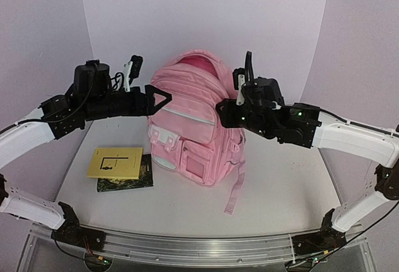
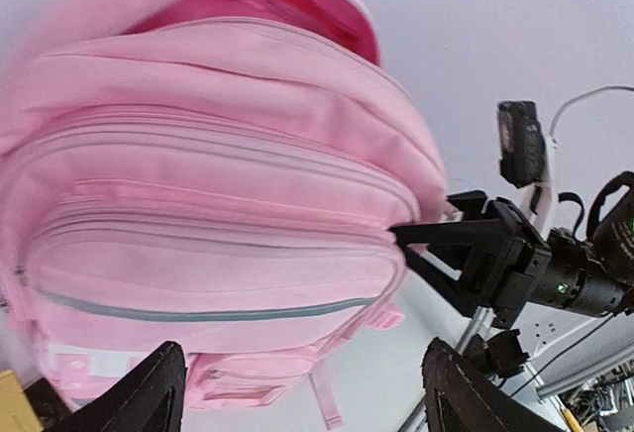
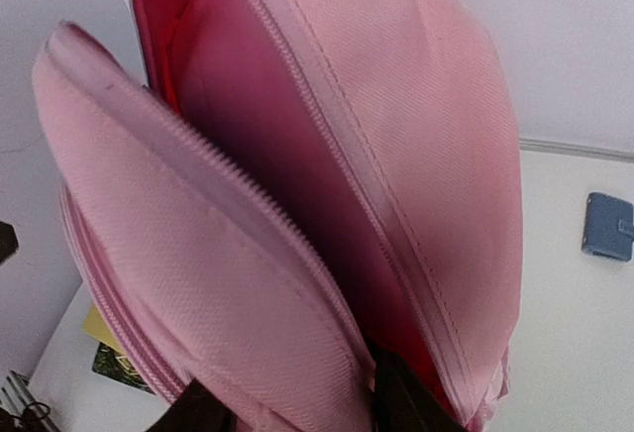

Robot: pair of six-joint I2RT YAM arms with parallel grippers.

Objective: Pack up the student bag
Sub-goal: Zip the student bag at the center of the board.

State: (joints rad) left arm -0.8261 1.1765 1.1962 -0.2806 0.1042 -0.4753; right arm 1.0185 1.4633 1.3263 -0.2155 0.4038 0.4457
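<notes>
Standing upright near the middle of the table (image 1: 280, 191), the bag (image 1: 190, 128) has its front pockets turned toward the arms' bases; its top zip is undone and red-pink lining shows in the mouth; one strap trails forward on the table at its right.

The left gripper (image 1: 163, 98) hangs level beside the bag's upper left side; its fingers (image 2: 149, 392) stand wide apart with nothing between them, and the bag's front fills the wrist view beyond.

The right gripper (image 1: 224, 108) is at the bag's upper right side, by the rim of the mouth; seen from its own wrist, the two fingers (image 3: 401, 402) sit one on each side of the front wall of the main compartment; pink fabric fills the gap, so it looks clamped on that front lip; the compartment gapes open above them, its depth too dark to make out.

At the bag's lower left a yellow book (image 1: 115, 161) lies on a dark book (image 1: 134, 179), both flat on the table; whether the dark one touches the bag I cannot tell; a small blue item (image 3: 607, 226) lies on the table behind the bag, too small to identify.
</notes>
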